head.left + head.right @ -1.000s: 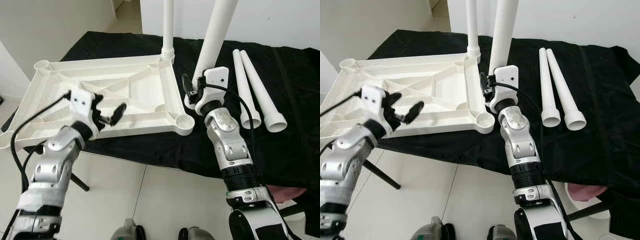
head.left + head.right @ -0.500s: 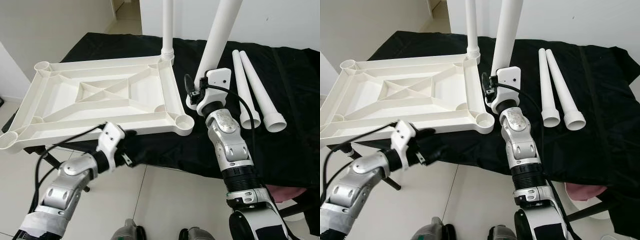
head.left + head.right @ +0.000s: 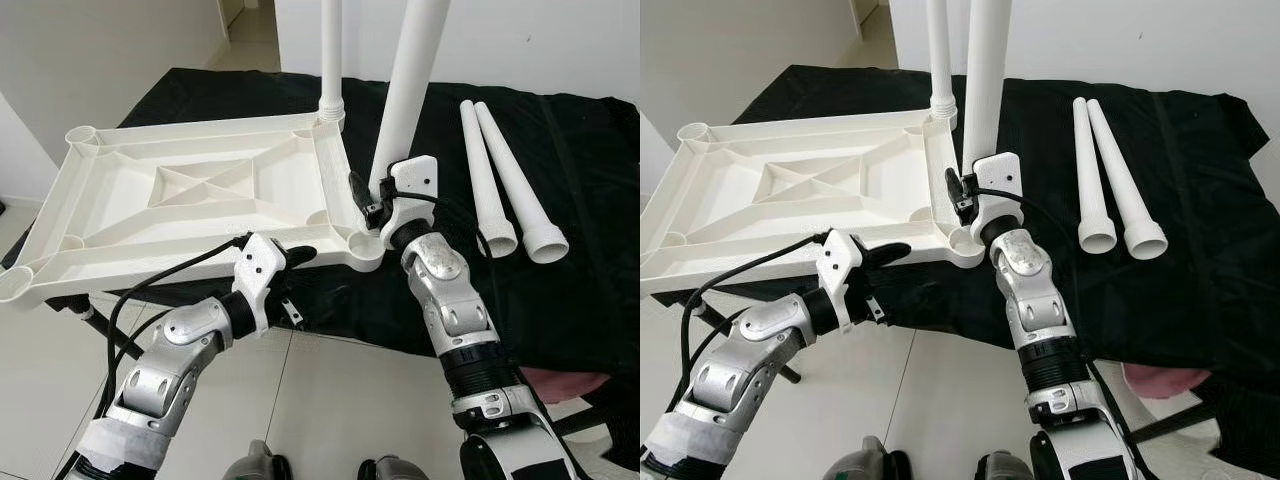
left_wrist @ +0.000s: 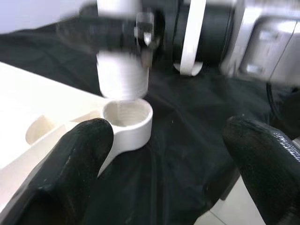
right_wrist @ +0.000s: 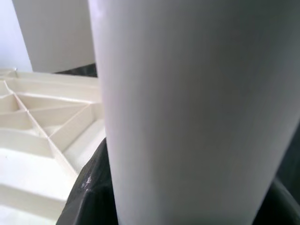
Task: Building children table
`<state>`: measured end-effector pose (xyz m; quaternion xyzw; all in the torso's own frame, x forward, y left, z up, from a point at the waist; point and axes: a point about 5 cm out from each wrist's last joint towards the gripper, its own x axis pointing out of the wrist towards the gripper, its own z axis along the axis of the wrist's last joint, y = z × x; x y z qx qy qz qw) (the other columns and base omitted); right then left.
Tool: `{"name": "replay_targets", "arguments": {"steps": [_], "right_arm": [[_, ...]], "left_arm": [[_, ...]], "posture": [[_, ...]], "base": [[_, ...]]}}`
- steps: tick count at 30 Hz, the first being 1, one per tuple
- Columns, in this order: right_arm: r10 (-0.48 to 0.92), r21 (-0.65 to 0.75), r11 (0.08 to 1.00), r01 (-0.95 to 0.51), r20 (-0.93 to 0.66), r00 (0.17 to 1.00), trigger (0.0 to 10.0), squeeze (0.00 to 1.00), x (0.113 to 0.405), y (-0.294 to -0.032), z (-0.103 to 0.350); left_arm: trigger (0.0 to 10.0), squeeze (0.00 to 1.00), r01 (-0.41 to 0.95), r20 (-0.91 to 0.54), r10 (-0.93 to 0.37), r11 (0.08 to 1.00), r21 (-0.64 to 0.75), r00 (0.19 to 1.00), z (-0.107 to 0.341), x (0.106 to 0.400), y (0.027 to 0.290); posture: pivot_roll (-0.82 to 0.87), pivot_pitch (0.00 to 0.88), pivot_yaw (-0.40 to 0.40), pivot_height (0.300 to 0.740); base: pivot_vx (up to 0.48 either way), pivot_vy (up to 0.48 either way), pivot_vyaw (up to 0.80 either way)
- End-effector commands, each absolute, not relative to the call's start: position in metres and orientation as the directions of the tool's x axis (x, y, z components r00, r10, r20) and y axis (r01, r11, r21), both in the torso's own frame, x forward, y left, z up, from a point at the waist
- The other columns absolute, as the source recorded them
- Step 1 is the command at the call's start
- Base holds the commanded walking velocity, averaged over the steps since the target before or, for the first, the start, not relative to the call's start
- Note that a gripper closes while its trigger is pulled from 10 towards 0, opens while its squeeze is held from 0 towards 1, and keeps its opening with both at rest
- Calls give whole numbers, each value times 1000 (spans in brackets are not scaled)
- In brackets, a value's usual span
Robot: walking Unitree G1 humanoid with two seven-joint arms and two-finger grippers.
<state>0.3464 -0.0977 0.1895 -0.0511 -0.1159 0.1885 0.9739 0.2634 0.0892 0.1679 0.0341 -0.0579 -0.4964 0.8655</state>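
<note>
The white tabletop lies upside down on a black-covered table. One white leg stands fitted in its far right corner. My right gripper is shut on a second leg, held nearly upright. In the left wrist view the leg's threaded end hangs just above the near right corner socket, apart from it. My left gripper is open at the tabletop's front edge, just left of that socket, holding nothing.
Two spare white legs lie side by side on the black cloth to the right. The tabletop's left end overhangs the table edge. Pale tiled floor lies below the near edge.
My left arm swung down off the tabletop and right along its front edge to the near right corner. My right gripper carried the leg left over the corner socket and set it more upright.
</note>
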Motion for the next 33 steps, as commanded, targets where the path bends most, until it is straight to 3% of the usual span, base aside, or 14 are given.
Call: {"name": "replay_targets", "arguments": {"steps": [1,18,33], "right_arm": [[400,-140,915,-378,203,894,10000,0,346,-92,186],[446,-165,888,-430,82,891,10000,0,346,-95,159],[563,-267,801,-535,33,826,10000,0,341,-107,141]], "left_arm": [[10000,0,845,69,-853,522,120,517,171,263,89],[10000,0,838,72,-844,536,106,531,168,253,79],[10000,0,832,49,-833,553,45,551,161,248,71]], "posture": [[-53,37,60,740],[-24,48,37,740],[-28,72,34,740]], "base": [[0,0,0],[0,0,0],[0,0,0]]}}
